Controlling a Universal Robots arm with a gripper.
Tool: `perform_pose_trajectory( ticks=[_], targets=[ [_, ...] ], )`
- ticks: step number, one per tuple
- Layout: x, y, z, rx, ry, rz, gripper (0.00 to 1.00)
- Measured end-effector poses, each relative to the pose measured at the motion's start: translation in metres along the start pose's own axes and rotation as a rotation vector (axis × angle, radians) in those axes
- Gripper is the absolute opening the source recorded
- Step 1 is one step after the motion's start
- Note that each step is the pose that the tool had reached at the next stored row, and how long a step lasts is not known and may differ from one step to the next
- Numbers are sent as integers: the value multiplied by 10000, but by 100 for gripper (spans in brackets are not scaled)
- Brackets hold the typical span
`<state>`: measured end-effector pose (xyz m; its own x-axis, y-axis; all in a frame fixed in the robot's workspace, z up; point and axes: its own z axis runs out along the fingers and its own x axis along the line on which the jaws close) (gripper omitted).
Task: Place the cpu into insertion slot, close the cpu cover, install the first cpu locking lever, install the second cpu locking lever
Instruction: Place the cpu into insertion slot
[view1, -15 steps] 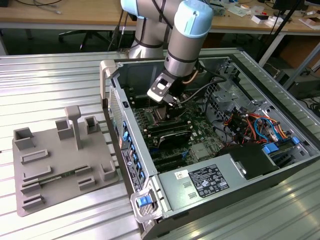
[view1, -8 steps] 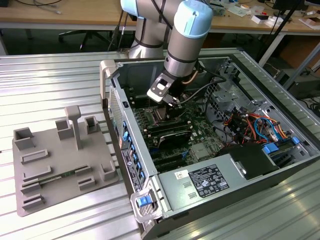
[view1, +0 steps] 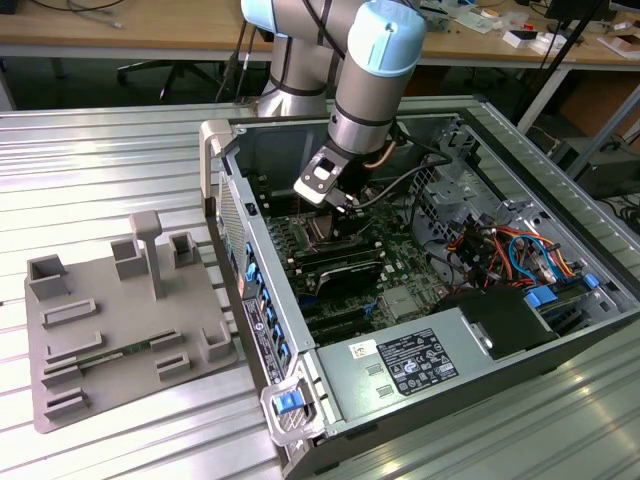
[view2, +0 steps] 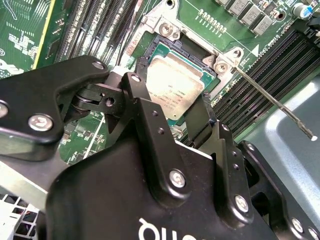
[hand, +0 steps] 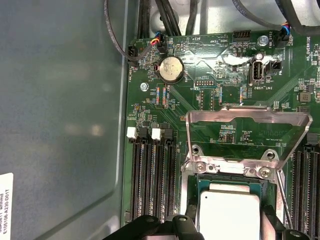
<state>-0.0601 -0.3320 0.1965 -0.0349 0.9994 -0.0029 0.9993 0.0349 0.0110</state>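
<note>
The cpu (view2: 172, 80), a small square chip with a silver-grey top, lies in the insertion slot (view2: 165, 29) on the green motherboard. My gripper (view2: 170, 100) reaches down into the open computer case (view1: 225, 150), and its black fingers (view2: 142, 100) sit open around two opposite edges of the chip, not yet closed on it. In the first wrist view the cpu (hand: 230, 210) shows between the fingertips (hand: 186, 225). The cpu cover (hand: 247, 120) stands open, hinged at the slot's rim (hand: 200, 166). A thin metal locking lever (view2: 275, 102) sticks out beside the slot, unlatched. In the exterior view the gripper (view1: 335, 208) hovers over the slot (view1: 322, 230).
Long black memory slots (hand: 150, 180) run beside the socket, with a coin battery (hand: 169, 67) and cable plugs behind it. The case's grey wall (hand: 60, 100) rises close by. A power supply (view1: 400, 365) and coloured cables (view1: 520, 250) fill the case's near end. A grey fixture plate (view1: 120, 320) lies outside.
</note>
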Motion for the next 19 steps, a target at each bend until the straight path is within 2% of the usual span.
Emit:
perform_pose_trajectory(
  ticks=[5,6,7,9,11,19],
  targets=[
    [0,0,1,-1,3,3,55],
    [2,1,4,-5,9,4,55],
    [1,1,3,-5,6,4,61],
    [0,0,1,-1,1,5,61],
    [0,0,-35,-1,1,6,61],
    [0,7,-88,-1,2,5,61]
  ],
)
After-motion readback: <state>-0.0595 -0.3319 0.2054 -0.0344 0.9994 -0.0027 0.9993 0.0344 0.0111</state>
